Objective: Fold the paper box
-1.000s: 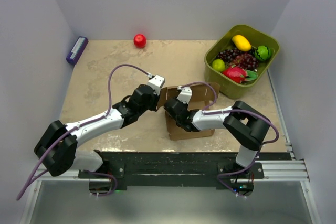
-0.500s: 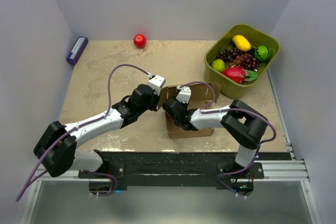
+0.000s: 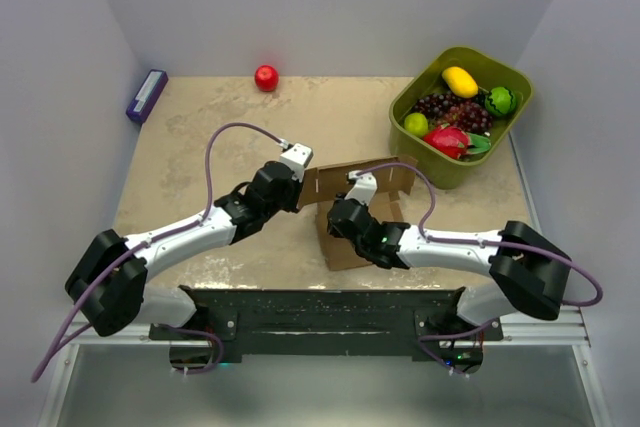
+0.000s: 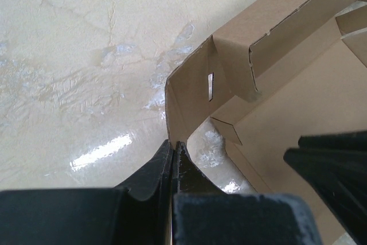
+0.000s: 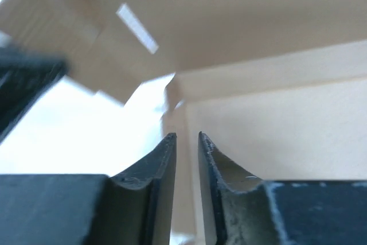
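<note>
While left jaws pinch paper box (image 3: pixel 330 185) | opening up, long axis left-right | right jaws narrow

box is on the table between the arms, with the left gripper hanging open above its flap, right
Not quite. The left gripper is not hanging open above the flap: it is shut on the flap's edge, as the left wrist view shows. The rest holds: the box is on the table between the arms.
</note>
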Controlling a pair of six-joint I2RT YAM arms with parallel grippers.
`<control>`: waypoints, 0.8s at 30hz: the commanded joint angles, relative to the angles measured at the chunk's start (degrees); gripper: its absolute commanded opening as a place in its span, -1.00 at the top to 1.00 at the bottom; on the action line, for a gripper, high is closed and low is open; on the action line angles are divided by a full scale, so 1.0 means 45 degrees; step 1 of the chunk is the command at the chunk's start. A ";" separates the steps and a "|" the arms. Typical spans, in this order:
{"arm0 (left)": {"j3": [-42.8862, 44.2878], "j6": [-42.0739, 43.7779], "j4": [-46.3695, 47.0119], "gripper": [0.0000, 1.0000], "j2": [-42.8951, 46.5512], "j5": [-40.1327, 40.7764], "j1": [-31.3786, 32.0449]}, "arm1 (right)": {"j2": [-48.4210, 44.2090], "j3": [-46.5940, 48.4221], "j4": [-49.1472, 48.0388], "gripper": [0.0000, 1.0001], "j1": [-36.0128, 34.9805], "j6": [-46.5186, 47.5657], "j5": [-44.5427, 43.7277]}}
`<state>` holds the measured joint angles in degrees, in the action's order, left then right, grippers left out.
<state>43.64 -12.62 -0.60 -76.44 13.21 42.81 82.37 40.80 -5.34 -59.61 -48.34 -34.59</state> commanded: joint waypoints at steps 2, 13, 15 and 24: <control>0.0479 -0.0164 0.0153 1.00 -0.0024 0.0208 -0.0040 | 0.0443 -0.0101 0.0367 0.60 -0.0852 -0.0527 0.0888; 0.0498 -0.0164 -0.0238 1.00 0.0073 0.0169 -0.0040 | 0.1559 0.0348 0.0407 0.80 -0.1147 -0.0841 0.1163; 0.0498 -0.0144 -0.0257 1.00 0.0074 0.0169 -0.0040 | 0.1676 0.0445 0.0406 0.81 -0.1166 -0.0743 0.1202; 0.0498 -0.0164 -0.0277 1.00 0.0074 0.0130 -0.0040 | 0.2515 0.1266 0.1458 0.85 -0.1459 -0.0509 0.0773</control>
<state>43.75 -12.95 -2.07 -76.51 13.30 42.81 92.53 43.46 -1.91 -65.25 -51.07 -29.04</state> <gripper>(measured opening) 0.018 0.081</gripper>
